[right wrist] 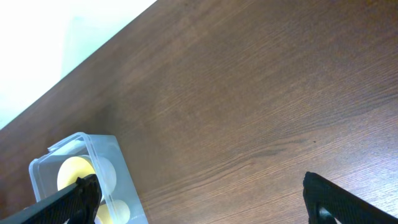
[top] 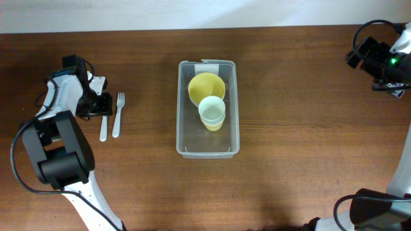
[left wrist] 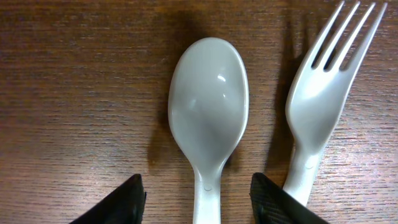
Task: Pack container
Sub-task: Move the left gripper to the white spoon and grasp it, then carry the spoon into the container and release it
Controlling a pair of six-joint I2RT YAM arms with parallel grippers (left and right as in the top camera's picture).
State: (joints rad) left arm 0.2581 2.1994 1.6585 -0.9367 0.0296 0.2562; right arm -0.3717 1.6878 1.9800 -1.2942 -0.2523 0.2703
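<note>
The clear plastic container (top: 207,144) stands at the table's middle, with a yellow bowl (top: 204,86) and a pale green cup stacked on a yellow cup (top: 212,113) inside. It also shows in the right wrist view (right wrist: 115,163). A white plastic spoon (left wrist: 208,112) and a white plastic fork (left wrist: 320,99) lie side by side at the left (top: 103,125) (top: 118,115). My left gripper (left wrist: 198,202) is open, its fingers on either side of the spoon's neck, low over the table. My right gripper (right wrist: 199,199) is open and empty above bare wood at the far right.
The table is dark brown wood (top: 308,128). Its far edge meets a white wall (right wrist: 56,37). The left arm reaches in from the front left, to the cutlery.
</note>
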